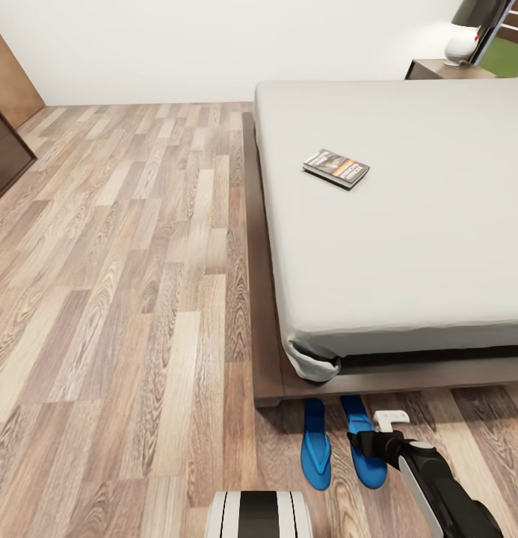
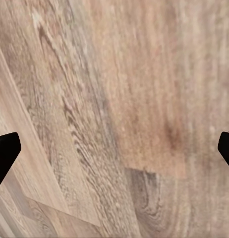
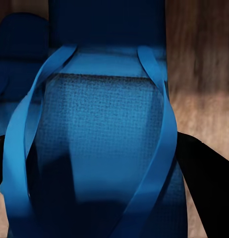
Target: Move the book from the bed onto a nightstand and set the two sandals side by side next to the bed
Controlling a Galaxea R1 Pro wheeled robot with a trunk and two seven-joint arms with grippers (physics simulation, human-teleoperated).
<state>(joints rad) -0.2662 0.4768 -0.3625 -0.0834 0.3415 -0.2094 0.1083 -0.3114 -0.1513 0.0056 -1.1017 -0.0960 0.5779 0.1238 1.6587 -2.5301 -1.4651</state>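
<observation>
The book lies flat on the grey mattress of the bed, toward its left side. Two blue sandals rest side by side on the floor at the bed's near left corner. My right gripper is down over the right sandal, next to the left sandal. In the right wrist view the sandal's sole and straps fill the gap, and both dark fingers press its edges. A nightstand stands beyond the bed's far corner. My left gripper hangs open over bare planks.
A lamp sits on the nightstand. A dark wooden cabinet stands at the far left by the wall. Open wood floor stretches along the bed's left side. My own base shows at the bottom edge.
</observation>
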